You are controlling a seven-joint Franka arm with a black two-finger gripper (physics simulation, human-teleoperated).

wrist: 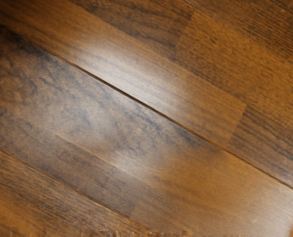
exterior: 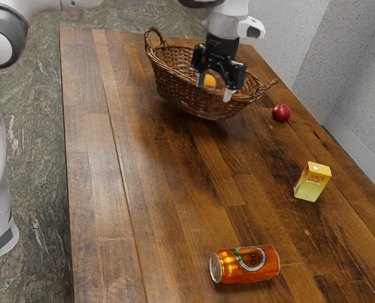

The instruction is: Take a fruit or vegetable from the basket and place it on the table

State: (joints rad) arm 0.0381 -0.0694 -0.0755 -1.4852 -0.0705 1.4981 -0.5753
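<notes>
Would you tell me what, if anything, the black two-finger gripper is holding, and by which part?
Nothing is held: the gripper stands open, not closed on the round orange-yellow fruit.

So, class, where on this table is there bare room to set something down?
The widest bare patch of table lies between the basket and the drink can. A smaller one separates the apple from the juice box. It's crowded at the basket, around the open pincer and the orange fruit.
</notes>
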